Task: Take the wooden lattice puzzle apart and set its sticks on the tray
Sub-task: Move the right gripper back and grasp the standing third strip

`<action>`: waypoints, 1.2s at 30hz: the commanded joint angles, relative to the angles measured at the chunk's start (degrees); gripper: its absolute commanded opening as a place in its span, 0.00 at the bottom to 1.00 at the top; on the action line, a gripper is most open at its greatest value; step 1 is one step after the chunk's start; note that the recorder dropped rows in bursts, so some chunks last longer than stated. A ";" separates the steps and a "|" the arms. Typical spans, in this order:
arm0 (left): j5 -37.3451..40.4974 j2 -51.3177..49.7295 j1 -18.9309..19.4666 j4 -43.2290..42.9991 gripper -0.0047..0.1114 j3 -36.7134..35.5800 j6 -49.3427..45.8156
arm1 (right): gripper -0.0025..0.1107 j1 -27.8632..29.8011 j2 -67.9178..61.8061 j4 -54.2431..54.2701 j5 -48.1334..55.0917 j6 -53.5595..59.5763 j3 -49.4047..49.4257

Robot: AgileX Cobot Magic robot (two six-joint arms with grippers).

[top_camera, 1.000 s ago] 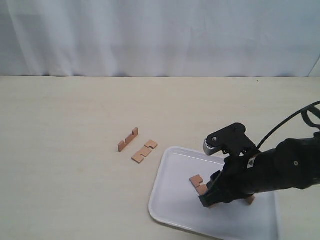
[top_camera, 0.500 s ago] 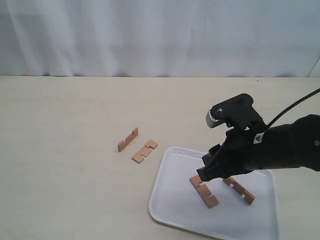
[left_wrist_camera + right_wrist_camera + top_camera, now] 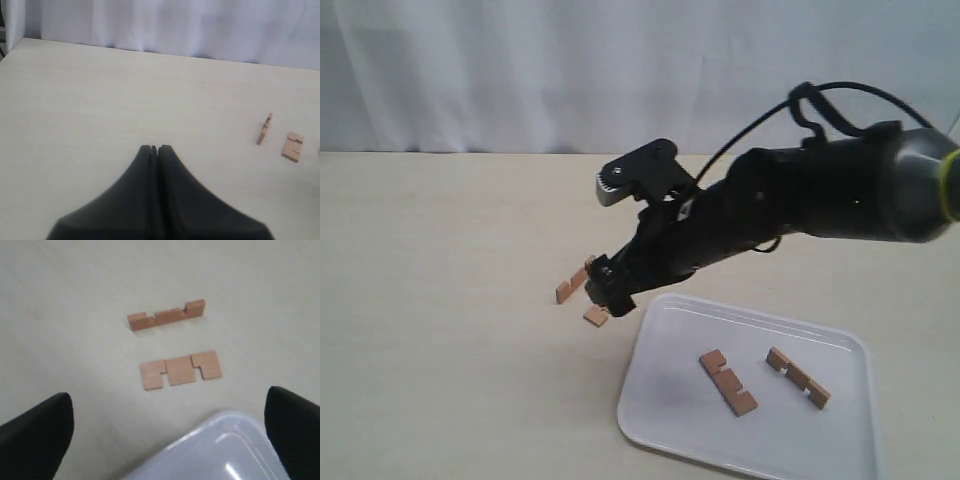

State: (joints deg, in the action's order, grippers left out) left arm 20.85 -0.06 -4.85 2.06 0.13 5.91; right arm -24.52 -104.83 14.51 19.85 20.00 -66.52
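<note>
The lattice puzzle is in pieces. Two sticks (image 3: 727,382) (image 3: 797,377) lie flat on the white tray (image 3: 665,405). Two more rest on the table left of the tray: one on its edge (image 3: 570,287) (image 3: 166,315), one flat (image 3: 596,316) (image 3: 180,369), partly hidden in the exterior view. My right gripper (image 3: 608,290) (image 3: 167,412) hovers above this pair, open and holding nothing, with the tray's corner (image 3: 225,455) below it. My left gripper (image 3: 154,148) is shut and empty, far from the two sticks (image 3: 265,128) (image 3: 293,146); the exterior view does not show it.
A white curtain (image 3: 620,70) hangs behind the beige table (image 3: 440,250). The right arm (image 3: 820,190) stretches from the right edge across the table above the tray's far side.
The right gripper has risen off the tray, leaving a stick there, and has swung left and away over the two table sticks. The sticks on the table have not moved.
</note>
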 commanded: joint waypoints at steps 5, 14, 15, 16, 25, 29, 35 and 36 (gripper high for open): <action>-0.07 0.06 0.07 0.03 0.04 -0.13 -0.04 | 0.87 -3.83 -13.56 -0.42 9.86 -12.80 -17.93; -0.14 0.06 0.07 0.03 0.04 -0.13 -0.04 | 0.87 -4.94 -21.35 -14.51 17.78 -33.53 -27.64; -0.14 0.06 0.07 0.03 0.04 -0.13 -0.04 | 0.87 -5.44 -21.63 -14.84 17.75 -34.39 -28.36; -0.14 0.06 0.07 0.03 0.04 -0.13 -0.04 | 0.87 -5.67 -22.07 -15.91 17.57 -35.50 -29.04; -0.14 0.06 0.07 0.03 0.04 -0.13 -0.04 | 0.87 -8.28 -25.19 -32.43 17.15 -54.17 -32.77; -0.14 0.06 0.07 0.03 0.04 -0.13 -0.04 | 0.83 -8.89 -26.11 -36.53 15.64 -59.12 -32.77; -0.14 0.06 0.07 0.03 0.04 -0.13 -0.04 | 0.82 -9.04 -26.55 -37.34 14.68 -61.25 -32.77; -0.14 0.06 0.07 0.03 0.04 -0.13 -0.04 | 0.81 -9.04 -26.69 -37.34 14.68 -61.45 -32.77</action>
State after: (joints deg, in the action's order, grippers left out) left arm 20.85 -0.06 -4.85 2.06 0.13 5.91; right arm -33.41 -131.32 -22.01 35.17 -40.49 -98.97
